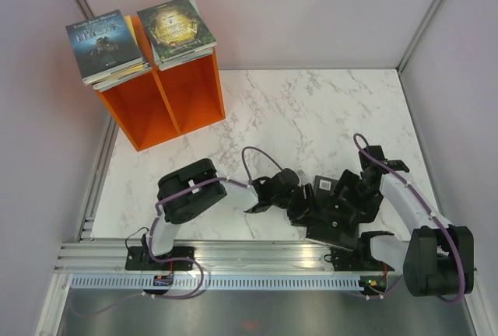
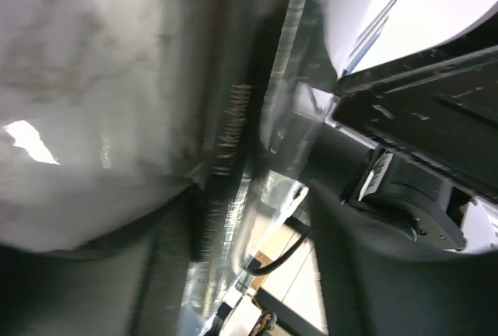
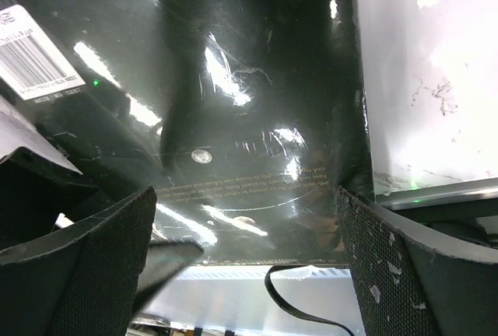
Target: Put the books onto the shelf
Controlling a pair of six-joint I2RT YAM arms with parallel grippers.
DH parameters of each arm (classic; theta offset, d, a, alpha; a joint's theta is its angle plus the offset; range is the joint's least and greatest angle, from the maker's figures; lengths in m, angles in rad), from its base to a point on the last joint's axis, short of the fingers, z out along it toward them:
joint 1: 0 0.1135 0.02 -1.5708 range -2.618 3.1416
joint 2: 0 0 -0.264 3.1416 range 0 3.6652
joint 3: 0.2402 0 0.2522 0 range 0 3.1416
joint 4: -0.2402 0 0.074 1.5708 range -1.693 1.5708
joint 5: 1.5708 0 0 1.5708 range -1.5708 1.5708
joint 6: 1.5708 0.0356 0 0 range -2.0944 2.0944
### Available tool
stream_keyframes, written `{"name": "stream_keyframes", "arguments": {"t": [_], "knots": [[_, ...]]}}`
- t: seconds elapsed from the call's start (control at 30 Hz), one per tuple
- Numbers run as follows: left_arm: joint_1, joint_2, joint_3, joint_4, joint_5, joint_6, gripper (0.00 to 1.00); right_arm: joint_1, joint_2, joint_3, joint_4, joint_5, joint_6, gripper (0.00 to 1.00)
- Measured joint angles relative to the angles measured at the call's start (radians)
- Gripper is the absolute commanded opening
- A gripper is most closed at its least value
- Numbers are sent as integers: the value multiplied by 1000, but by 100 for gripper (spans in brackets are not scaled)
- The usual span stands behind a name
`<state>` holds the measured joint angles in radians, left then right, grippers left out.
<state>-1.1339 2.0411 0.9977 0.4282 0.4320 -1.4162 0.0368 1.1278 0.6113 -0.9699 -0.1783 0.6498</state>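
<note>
The right gripper is released, with its fingers spread wide. The black book lies directly beneath it on the worktop, barcode sticker to the gripper's far left. The left gripper is beside this book, partly open, but the blurred view means that whether it is closing cannot be told. Two book stacks sit atop the orange shelf, well beyond both grippers.

The top view is bright, even and sharp, with soft shade inside the orange shelf. The left wrist view is smeared with blur, and white glare streaks the glossy black book.
</note>
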Motion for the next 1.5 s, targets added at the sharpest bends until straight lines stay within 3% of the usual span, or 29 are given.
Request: {"name": "stream_keyframes", "arguments": {"t": [0.13,0.17,0.23,0.43,0.6,0.8,1.17,1.5], "knots": [[-2,1,-54,65,-28,-19,36,0,8,4,0,-4,1,98],[-2,1,-70,96,-29,-19,18,0,10,4,0,-11,2,98],[3,1,-96,176,-14,-21,3,2,14,8,5,-43,8,98],[39,-5,-197,425,14,-72,2,14,32,96,60,-228,58,98],[123,-95,-325,477,17,-106,2,18,31,319,116,-311,107,98],[285,-327,-447,352,-17,-129,2,18,21,456,206,-377,166,98],[544,-768,-457,26,-44,-132,2,103,21,328,391,-446,335,98],[576,-861,-417,-33,-33,-139,2,282,77,327,584,-434,474,98]]}}
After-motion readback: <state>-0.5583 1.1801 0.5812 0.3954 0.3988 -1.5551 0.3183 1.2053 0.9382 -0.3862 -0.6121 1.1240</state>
